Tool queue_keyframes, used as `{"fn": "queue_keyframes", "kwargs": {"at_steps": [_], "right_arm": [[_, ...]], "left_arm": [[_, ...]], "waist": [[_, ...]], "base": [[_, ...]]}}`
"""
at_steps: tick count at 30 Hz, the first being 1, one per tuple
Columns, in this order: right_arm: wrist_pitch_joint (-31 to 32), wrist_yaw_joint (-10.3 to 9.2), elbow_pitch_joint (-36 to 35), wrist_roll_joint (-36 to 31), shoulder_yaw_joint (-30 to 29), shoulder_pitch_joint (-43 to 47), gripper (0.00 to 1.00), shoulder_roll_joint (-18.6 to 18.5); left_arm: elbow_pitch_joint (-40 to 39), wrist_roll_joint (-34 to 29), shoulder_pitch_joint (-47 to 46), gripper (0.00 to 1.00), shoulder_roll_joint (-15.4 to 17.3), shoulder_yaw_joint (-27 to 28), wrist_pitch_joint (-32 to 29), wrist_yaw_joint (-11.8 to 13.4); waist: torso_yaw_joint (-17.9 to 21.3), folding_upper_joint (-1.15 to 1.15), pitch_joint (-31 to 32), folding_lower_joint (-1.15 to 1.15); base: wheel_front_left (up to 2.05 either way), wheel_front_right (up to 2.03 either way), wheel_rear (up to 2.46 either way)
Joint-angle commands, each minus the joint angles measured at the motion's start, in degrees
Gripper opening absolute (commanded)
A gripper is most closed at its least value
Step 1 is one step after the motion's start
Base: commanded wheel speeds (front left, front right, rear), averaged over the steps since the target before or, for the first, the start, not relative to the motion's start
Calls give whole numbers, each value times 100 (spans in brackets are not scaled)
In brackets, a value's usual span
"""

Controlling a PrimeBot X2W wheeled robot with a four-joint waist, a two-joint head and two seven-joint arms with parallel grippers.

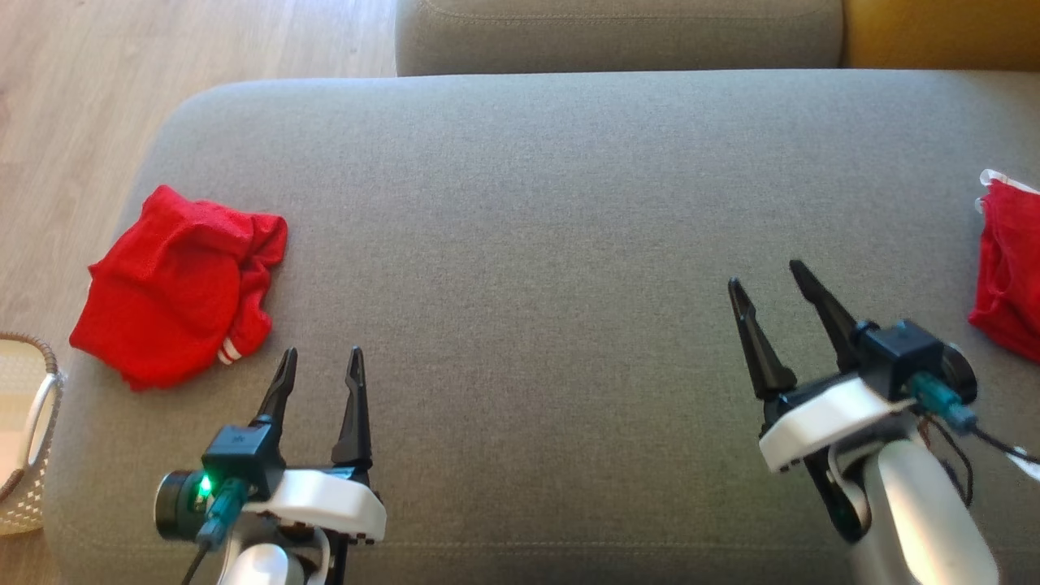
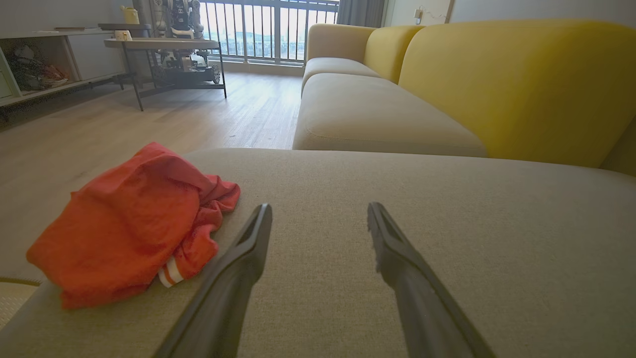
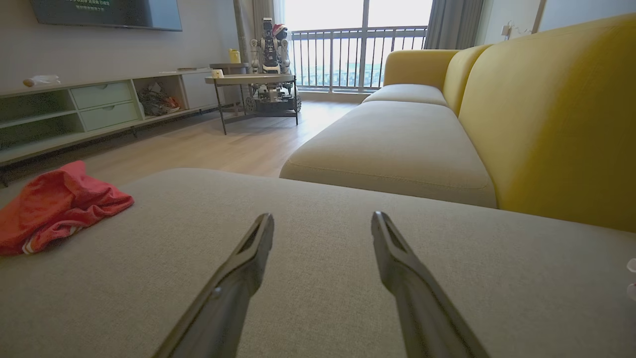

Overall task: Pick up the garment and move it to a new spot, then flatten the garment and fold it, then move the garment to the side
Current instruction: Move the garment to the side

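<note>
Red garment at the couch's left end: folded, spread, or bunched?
Bunched. The red fabric garment sits in a rumpled heap on the grey upholstered cushion, white-striped hem poking out, no clean fold.

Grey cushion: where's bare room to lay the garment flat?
Whole middle of the grey cushion is bare, from the crumpled red garment at its left end to the second red garment at the right edge. Crowded at those two ends.

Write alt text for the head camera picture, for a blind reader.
A crumpled red garment lies at the left end of a grey cushion, near the open left gripper. The open right gripper is near another red cloth at the right edge.
</note>
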State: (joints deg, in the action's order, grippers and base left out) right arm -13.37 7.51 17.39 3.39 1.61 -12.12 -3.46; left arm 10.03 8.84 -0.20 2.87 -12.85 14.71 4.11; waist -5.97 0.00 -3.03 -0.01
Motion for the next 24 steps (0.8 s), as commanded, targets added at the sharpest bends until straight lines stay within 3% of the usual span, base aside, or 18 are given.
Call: {"fn": "queue_keyframes", "kwargs": {"at_steps": [1,12,24], "right_arm": [[-87,-2,-227,22,96,-25,100,57],[-159,-2,-316,-13,-356,348,100,57],[-162,-2,-382,122,-410,435,100,57]], "left_arm": [[-168,63,-152,100,1,146,29,49],[-184,112,-96,100,1,113,29,53],[-150,123,-87,100,1,76,29,57]], "waist": [[9,0,23,1],[138,0,116,1],[203,0,106,1]], "base": [[0,0,0],[0,0,0],[0,0,0]]}}
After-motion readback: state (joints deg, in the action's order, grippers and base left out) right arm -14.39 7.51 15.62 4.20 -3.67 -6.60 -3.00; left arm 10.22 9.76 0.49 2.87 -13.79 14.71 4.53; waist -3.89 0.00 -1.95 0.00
